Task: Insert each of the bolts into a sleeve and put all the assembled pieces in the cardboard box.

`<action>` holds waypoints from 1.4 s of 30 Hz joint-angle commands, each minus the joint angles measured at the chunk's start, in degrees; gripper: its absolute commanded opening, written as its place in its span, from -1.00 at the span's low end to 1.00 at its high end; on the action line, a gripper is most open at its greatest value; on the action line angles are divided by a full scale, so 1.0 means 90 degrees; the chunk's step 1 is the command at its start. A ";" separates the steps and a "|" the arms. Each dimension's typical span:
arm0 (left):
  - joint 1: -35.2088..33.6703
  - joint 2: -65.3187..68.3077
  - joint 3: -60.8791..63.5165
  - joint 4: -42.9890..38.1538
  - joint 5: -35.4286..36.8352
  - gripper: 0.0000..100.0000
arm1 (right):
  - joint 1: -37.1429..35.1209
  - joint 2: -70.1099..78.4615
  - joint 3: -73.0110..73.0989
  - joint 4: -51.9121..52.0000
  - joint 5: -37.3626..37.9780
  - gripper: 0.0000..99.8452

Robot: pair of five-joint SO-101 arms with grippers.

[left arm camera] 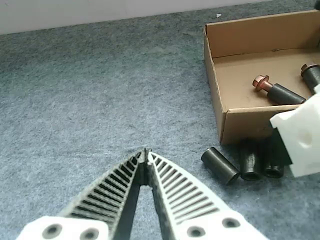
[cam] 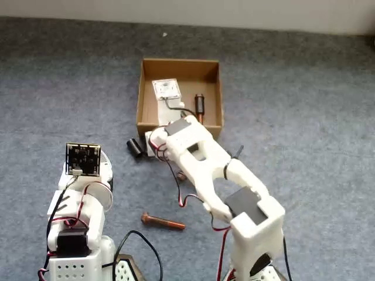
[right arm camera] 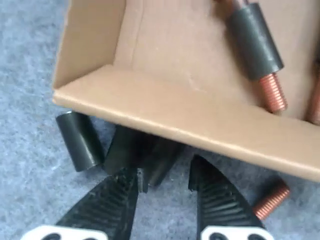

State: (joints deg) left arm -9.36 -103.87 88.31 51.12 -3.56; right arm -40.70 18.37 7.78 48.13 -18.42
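The left gripper (left arm camera: 146,156) hangs over the grey carpet (left arm camera: 75,100) with its ribbed jaws pressed together on nothing. Nearer than it, between the two arms, a loose bolt (cam: 163,222) lies flat on its side. It is copper-coloured and looks rigid and fairly weighty for its size. It would probably be best pinched across the shank just under the head, leaving the threaded end free to enter a sleeve. Farther on, the right gripper (right arm camera: 165,171) sits low with its jaws a narrow way apart and empty, just short of three black sleeves (right arm camera: 80,140) bunched against the outside of the front wall of the cardboard box (cam: 141,99). These look stiff, smooth and light, likely to roll or skid, so a squeeze across mid-barrel seems safest. A second bolt (right arm camera: 270,200) shows its threads beside that wall. Farthest, inside the box, lie two assembled pieces (left arm camera: 279,92), bolts already sleeved.
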 commanded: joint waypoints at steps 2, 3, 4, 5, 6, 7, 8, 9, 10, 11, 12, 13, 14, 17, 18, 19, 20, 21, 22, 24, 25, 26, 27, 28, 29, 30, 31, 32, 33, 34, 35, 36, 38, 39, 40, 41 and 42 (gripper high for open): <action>-0.0054 -0.0044 -0.0112 -0.0127 -0.0049 -0.98 | -0.0073 0.0523 -0.0913 0.0259 -0.0322 -0.74; -0.0044 -0.0044 -0.0112 -0.0127 -0.0049 -0.98 | -0.0063 0.0698 -0.1089 0.0366 -0.0313 -0.74; -0.0044 -0.0044 -0.0112 -0.0127 -0.0049 -0.98 | -0.0063 0.0874 -0.1265 0.0493 -0.0313 -0.74; -0.0044 -0.0044 -0.0112 -0.0117 -0.0049 -0.98 | -0.0063 0.1050 -0.1441 0.0640 -0.0313 -0.74; -0.0044 -0.0044 -0.0112 -0.0117 -0.0049 -0.98 | -0.0063 0.1226 -0.1626 0.0816 -0.0313 -0.74; -0.0044 -0.0044 -0.0112 -0.0117 -0.0049 -0.98 | -0.0063 0.1411 -0.1822 0.1001 -0.0313 -0.74; -0.0044 -0.0044 -0.0112 -0.0117 -0.0049 -0.98 | -0.0063 0.1568 -0.2007 0.1206 -0.0313 -0.74; -0.0044 -0.0044 -0.0112 -0.0117 -0.0049 -0.98 | -0.0063 0.1705 -0.2203 0.1402 -0.0303 -0.77; -0.0044 -0.0044 -0.0112 -0.0117 -0.0049 -0.98 | -0.0054 0.1822 -0.2398 0.1578 -0.0293 -0.81; -0.0044 -0.0044 -0.0112 -0.0117 -0.0049 -0.98 | -0.0054 0.1910 -0.2584 0.1734 -0.0293 -0.87; -0.0044 -0.0044 -0.0112 -0.0117 -0.0049 -0.98 | -0.0054 0.1968 -0.2759 0.1900 -0.0283 -0.93; -0.0044 -0.0044 -0.0112 -0.0117 -0.0049 -0.98 | -0.0044 0.1978 -0.2886 0.2056 -0.0283 -0.99; -0.0044 -0.0044 -0.0112 -0.0117 -0.0049 -0.98 | -0.0015 0.1978 -0.3004 0.2203 -0.0283 -0.99; -0.0063 -0.0044 -0.0112 -0.0107 -0.0049 -0.98 | 0.0142 0.1968 -0.3297 0.2681 -0.0283 -0.99; -0.0073 -0.0044 -0.0112 -0.0107 -0.0049 -0.98 | 0.0200 0.1958 -0.3424 0.2857 -0.0274 -0.99; -0.0073 -0.0044 -0.0112 -0.0107 -0.0049 -0.98 | 0.0259 0.1958 -0.3560 0.3062 -0.0254 -0.99; -0.0073 -0.0044 -0.0112 -0.0107 -0.0049 -0.98 | 0.0327 0.1958 -0.3707 0.3306 -0.0147 -0.99; -0.0073 -0.0044 -0.0112 -0.0107 -0.0049 -0.98 | 0.0357 0.1958 -0.3883 0.3580 0.0029 -0.99; -0.0073 -0.0044 -0.0112 -0.0107 -0.0049 -0.98 | 0.0357 0.1958 -0.4078 0.3893 0.0195 -0.99; -0.0073 -0.0044 -0.0112 -0.0107 -0.0049 -0.98 | 0.0357 0.1958 -0.4518 0.4615 0.0479 -0.99; -0.0073 -0.0044 -0.0112 -0.0107 -0.0049 -0.98 | 0.0357 0.1958 -0.4772 0.4987 0.0576 -0.99; -0.0073 -0.0044 -0.0103 -0.0107 -0.0049 -0.98 | 0.0366 0.1958 -0.5035 0.5338 0.0635 -0.99; -0.0073 -0.0044 -0.0103 -0.0107 -0.0049 -0.98 | 0.0386 0.1958 -0.5309 0.5661 0.0684 -0.99; -0.0073 -0.0044 -0.0103 -0.0107 -0.0049 -0.98 | 0.0425 0.1949 -0.5592 0.5905 0.0742 -0.99; -0.0073 -0.0044 -0.0103 -0.0127 -0.0049 -0.98 | 0.0484 0.1890 -0.5807 0.5895 0.0781 -0.99; -0.0073 -0.0044 -0.0093 -0.0127 -0.0049 -0.98 | 0.0542 0.1773 -0.5983 0.5895 0.0821 -0.99; -0.0073 -0.0044 -0.0103 -0.0107 -0.0049 -0.98 | 0.0591 0.1626 -0.5934 0.5895 0.0840 -0.99; -0.0083 -0.0044 -0.0103 -0.0107 -0.0049 -0.98 | 0.0630 0.1431 -0.5748 0.5895 0.0840 -0.99; -0.0083 -0.0044 -0.0103 -0.0117 -0.0049 -0.98 | 0.0650 0.1216 -0.5553 0.5895 0.0840 -0.99; -0.0083 -0.0044 -0.0103 -0.0117 -0.0049 -0.98 | 0.0650 0.0982 -0.5348 0.5895 0.0850 -0.99; -0.0083 -0.0044 -0.0112 -0.0117 -0.0049 -0.98 | 0.0650 0.0718 -0.5094 0.5895 0.0918 -0.99; -0.0083 -0.0044 -0.0112 -0.0117 -0.0049 -0.98 | 0.0640 0.0454 -0.4801 0.5895 0.1016 -0.99; -0.0083 -0.0044 -0.0112 -0.0117 -0.0049 -0.98 | 0.0640 -0.0063 -0.4205 0.5895 0.1104 -0.99; -0.0083 -0.0044 -0.0112 -0.0117 -0.0049 -0.98 | 0.0650 -0.0298 -0.3922 0.5895 0.1104 -0.99; -0.0083 -0.0044 -0.0112 -0.0117 -0.0049 -0.98 | 0.0669 -0.0503 -0.3639 0.5875 0.1104 -0.99; -0.0083 -0.0044 -0.0112 -0.0117 -0.0049 -0.98 | 0.0708 -0.0708 -0.3346 0.5856 0.1114 -0.99; -0.0083 -0.0044 -0.0112 -0.0117 -0.0049 -0.98 | 0.0767 -0.0884 -0.3043 0.5846 0.1114 -0.99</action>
State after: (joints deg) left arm -9.36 -103.87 88.31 51.12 -3.56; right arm -35.43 18.37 -24.57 99.91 -9.10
